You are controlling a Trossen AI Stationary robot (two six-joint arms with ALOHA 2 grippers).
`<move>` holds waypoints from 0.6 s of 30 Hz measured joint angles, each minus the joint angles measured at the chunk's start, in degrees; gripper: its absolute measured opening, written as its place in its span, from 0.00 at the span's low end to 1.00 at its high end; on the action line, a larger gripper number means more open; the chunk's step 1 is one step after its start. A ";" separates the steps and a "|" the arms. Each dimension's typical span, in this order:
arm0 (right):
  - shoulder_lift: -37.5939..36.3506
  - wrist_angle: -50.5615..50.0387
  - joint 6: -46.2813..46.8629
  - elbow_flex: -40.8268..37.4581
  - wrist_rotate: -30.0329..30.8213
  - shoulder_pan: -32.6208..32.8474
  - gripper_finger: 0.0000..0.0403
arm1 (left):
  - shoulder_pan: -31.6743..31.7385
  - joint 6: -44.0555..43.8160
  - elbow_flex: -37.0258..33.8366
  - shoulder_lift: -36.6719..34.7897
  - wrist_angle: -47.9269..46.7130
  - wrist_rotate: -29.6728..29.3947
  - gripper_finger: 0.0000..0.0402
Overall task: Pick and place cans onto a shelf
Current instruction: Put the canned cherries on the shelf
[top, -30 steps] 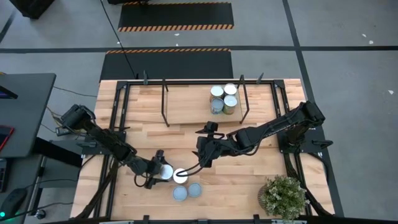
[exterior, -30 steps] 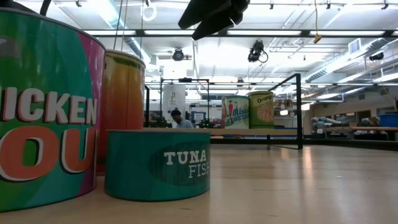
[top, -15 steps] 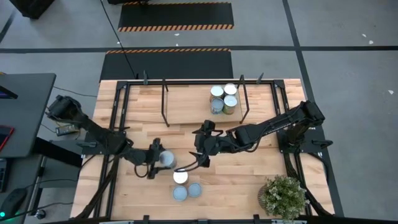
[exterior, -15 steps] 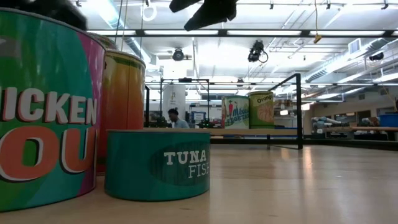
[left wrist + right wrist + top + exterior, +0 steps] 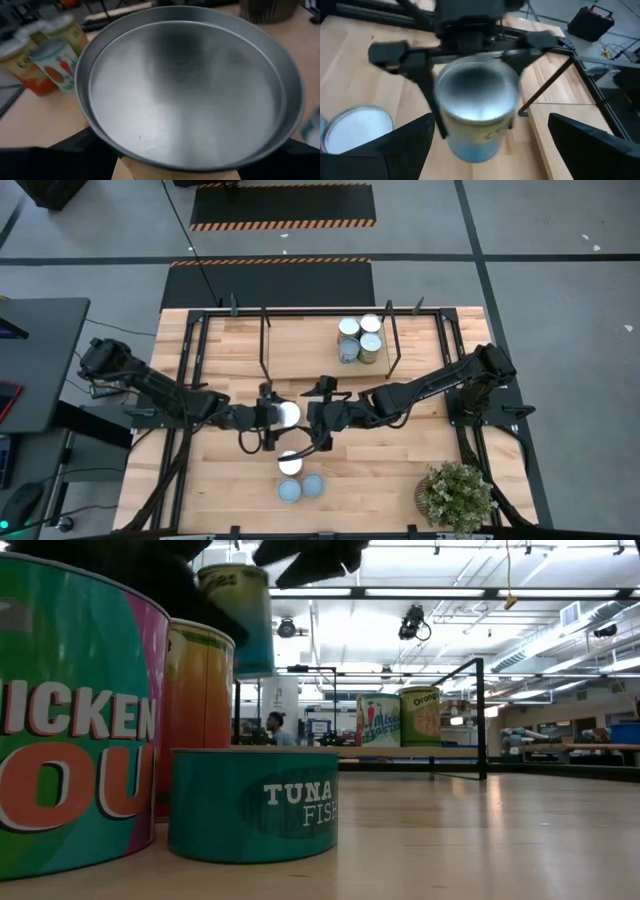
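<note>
Left end effector (image 5: pixel 275 416) gripping a can (image 5: pixel 287 415) above mid-worktop (image 5: pixel 400 470), right end effector (image 5: pixel 312 420) spread wide (empty) just beside it, four cans on the shelf (image 5: pixel 300 350).

8 cans (image 5: pixel 360 340), 1 shelf (image 5: pixel 300 355), 1 potted plant (image 5: pixel 456 495), 2 arms.

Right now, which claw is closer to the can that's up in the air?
The left. The left claw is clamped around the raised can, carrying it. The right claw hangs open just beside the can, facing it, not touching.
</note>
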 joint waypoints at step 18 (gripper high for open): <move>0.18 3.15 -0.91 0.06 -2.78 -2.46 0.99 | 2.60 7.62 2.57 0.62 4.50 -2.53 0.78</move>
